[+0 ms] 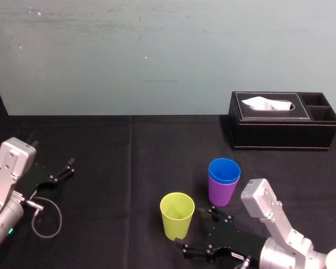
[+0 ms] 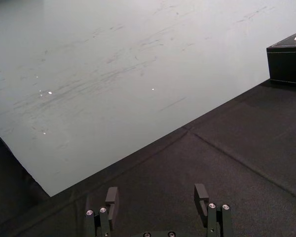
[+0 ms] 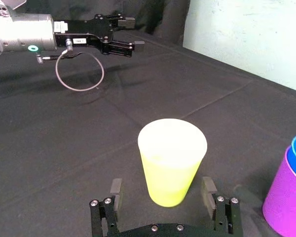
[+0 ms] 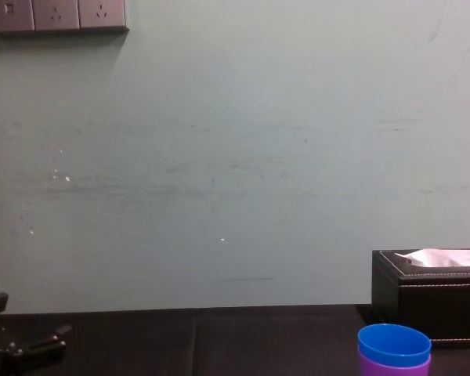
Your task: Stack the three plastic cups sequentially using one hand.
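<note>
The yellow-green cup [image 1: 177, 216] stands upright near the table's front edge. In the right wrist view this cup [image 3: 172, 160] sits between my right gripper's [image 3: 162, 191] open fingers, with a gap on each side. Seen from the head, the right gripper [image 1: 192, 228] lies low at the cup's right side. The blue cup [image 1: 224, 170] is nested inside the purple cup [image 1: 221, 193], a little behind and to the right; both also appear in the chest view, blue [image 4: 393, 343] over purple [image 4: 392, 365]. My left gripper [image 1: 63, 171] rests open and empty at the far left [image 2: 157, 197].
A black tissue box [image 1: 280, 126] stands at the back right by the wall. A thin cable loop [image 1: 46, 219] hangs off the left arm onto the black cloth [image 1: 123, 168]. Open cloth lies between the left arm and the cups.
</note>
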